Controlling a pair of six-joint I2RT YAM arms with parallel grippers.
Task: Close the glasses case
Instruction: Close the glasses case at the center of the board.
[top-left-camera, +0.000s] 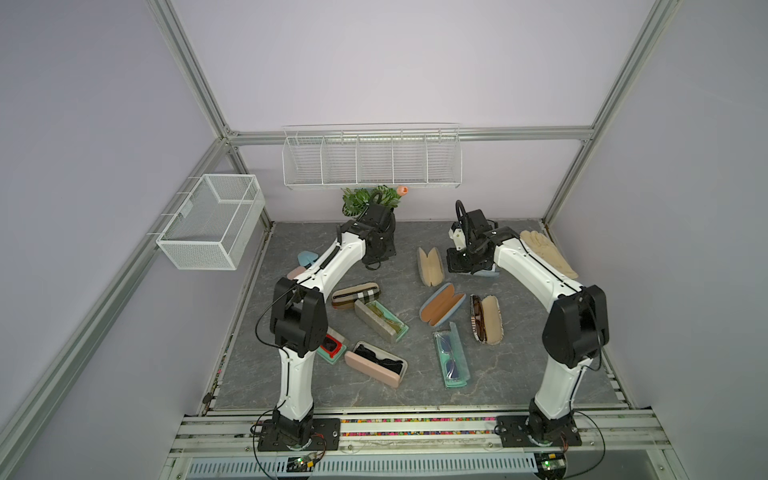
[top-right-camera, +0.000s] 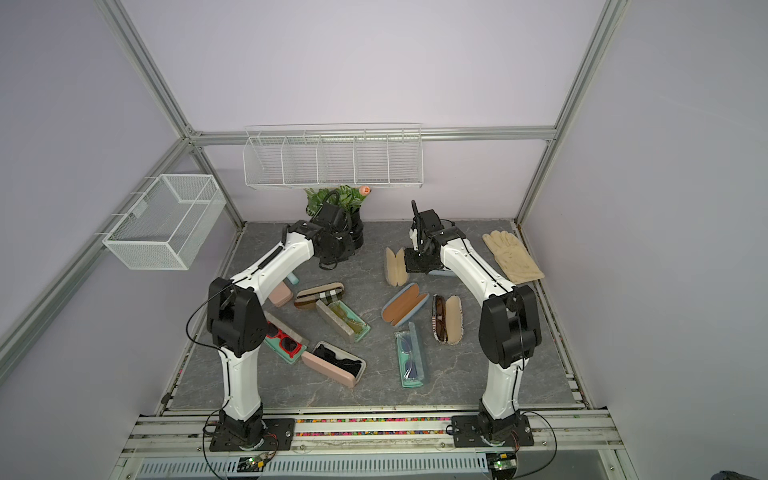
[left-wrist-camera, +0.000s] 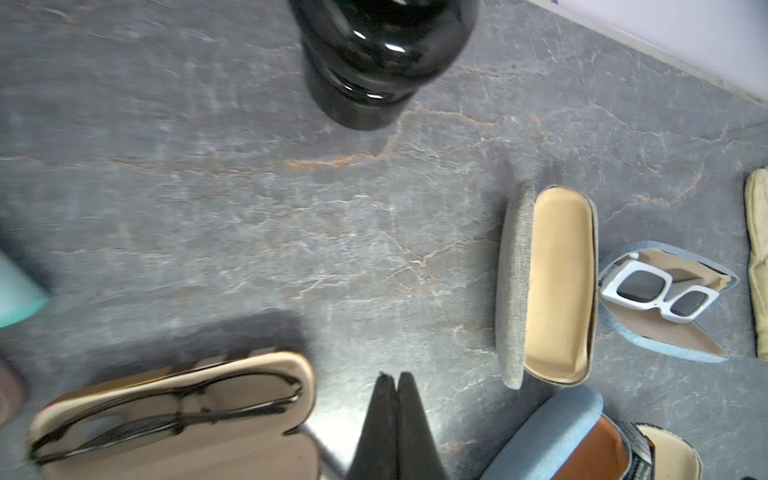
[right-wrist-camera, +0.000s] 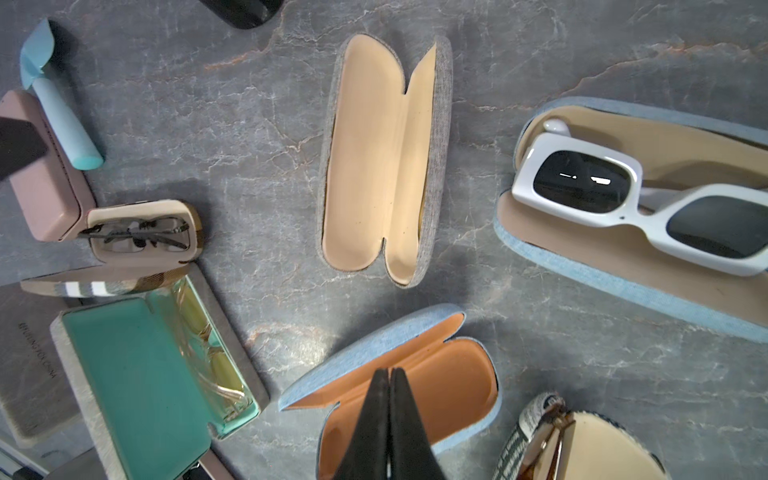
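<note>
Bare surface (left-wrist-camera: 249, 208) lay open between the grey case (right-wrist-camera: 382, 158) and the black vase (left-wrist-camera: 374, 62). The orange-lined case (right-wrist-camera: 436, 374) lay just beside one end of the grey case. The right hand (right-wrist-camera: 388, 372), pressed together on nothing, hung beside the grey case on its glove (top-left-camera: 548, 253) side. The left hand (left-wrist-camera: 392, 378), likewise pressed together, hung apart on its vase side.

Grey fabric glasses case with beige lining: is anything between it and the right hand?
Nothing visible does. The shut right hand shows against the open orange-lined blue fabric case; only grey marble tabletop lies between that and the open beige-lined grey fabric case.
</note>
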